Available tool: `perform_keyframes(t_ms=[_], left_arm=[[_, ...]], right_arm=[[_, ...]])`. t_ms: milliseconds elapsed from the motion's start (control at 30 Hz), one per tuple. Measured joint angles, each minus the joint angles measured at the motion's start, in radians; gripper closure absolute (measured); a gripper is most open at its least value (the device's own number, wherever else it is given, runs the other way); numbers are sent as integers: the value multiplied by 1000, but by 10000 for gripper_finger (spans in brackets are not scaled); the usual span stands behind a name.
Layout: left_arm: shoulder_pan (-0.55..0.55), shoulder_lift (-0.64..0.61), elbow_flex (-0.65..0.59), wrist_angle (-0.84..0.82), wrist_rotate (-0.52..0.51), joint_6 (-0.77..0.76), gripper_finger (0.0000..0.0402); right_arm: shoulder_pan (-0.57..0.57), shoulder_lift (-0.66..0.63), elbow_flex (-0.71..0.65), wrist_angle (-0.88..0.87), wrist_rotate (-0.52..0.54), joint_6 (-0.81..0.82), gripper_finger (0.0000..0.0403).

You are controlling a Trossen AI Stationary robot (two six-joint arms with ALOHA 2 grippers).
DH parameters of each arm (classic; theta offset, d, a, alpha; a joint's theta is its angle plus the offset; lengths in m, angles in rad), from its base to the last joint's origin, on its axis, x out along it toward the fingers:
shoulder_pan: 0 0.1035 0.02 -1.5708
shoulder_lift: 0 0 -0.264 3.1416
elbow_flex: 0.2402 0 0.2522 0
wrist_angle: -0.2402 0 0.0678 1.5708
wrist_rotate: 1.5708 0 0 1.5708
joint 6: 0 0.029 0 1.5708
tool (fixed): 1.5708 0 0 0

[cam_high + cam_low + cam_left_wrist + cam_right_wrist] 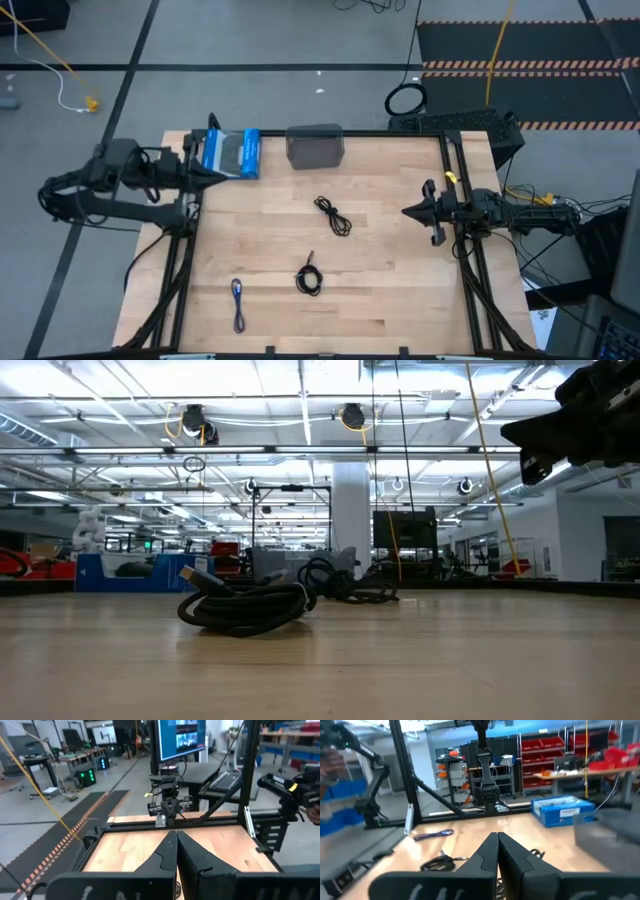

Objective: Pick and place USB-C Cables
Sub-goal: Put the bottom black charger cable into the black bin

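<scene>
Three small bundled USB-C cables lie on the wooden table. One black cable [333,215] lies near the table's middle, a second black one [309,278] nearer the near edge, and a blue-purple one [238,303] toward the near left corner. In the low view the nearest black bundle [245,604] lies flat on the wood with another [340,582] behind it. In the right wrist view the blue-purple cable [434,834] and a black one [439,863] show. My left gripper [222,174] hovers shut at the far left. My right gripper [406,211] hovers shut at the right side. Neither touches a cable.
A blue box [231,153] and a grey bin [316,146] sit along the table's far edge. A black metal frame [455,190] borders the table's sides. A large black cable ring [405,99] and a yellow cord [45,48] lie on the floor beyond.
</scene>
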Motion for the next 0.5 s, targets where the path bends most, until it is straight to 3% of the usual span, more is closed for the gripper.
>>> perform_keyframes(t_ms=[300,500], left_arm=[[-30,184,346,-287,-4,-28,398],[-67,244,418,-370,-4,-64,397]], right_arm=[[0,0,0,0,0,220,403],[0,0,0,1,21,231,403]])
